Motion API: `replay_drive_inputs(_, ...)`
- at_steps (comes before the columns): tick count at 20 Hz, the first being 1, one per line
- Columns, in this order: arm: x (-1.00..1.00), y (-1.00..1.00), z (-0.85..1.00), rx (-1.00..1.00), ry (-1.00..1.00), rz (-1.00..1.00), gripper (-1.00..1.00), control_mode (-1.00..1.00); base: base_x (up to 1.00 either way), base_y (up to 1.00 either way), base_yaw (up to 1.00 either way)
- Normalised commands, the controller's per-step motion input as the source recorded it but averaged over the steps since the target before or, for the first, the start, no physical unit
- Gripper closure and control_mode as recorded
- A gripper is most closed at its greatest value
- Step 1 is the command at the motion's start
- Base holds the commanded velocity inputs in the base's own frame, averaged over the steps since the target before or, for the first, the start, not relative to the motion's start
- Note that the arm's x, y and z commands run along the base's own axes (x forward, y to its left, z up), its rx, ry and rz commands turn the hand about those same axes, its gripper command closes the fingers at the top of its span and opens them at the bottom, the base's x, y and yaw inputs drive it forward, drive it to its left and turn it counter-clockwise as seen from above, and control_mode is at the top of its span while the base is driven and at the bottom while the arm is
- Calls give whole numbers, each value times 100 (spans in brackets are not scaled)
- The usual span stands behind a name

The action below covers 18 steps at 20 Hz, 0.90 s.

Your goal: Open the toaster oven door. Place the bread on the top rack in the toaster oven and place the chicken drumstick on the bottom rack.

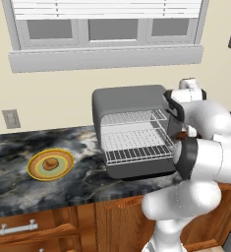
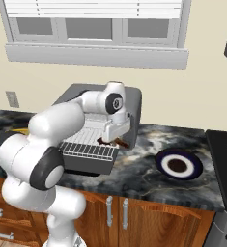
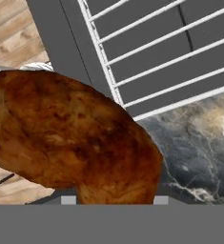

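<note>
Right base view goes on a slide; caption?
Gripper carries the chicken drumstick to the open toaster oven.

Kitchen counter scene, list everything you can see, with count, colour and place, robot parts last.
toaster oven: one, dark grey, on the counter under the window, door open, racks bare
bread: one, tan-brown, on the yellow plate
yellow plate: one, counter left of the oven
blue-rimmed plate: one, white and dark inside, counter right of the oven
chicken drumstick: one, reddish-brown, in the gripper by the oven's right front
gripper: one, shut on the drumstick
</note>
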Motion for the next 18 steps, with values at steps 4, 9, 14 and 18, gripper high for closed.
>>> replay_drive_inputs(4,-13,71,8,1,-2,5,100,-100,0,0,0)
replay_drive_inputs(9,0,65,0,0,-8,2,100,-100,0,0,0)
replay_drive_inputs(14,14,52,0,0,-9,0,100,-100,0,0,0)
replay_drive_inputs(18,19,47,0,0,-2,0,100,-100,0,0,0)
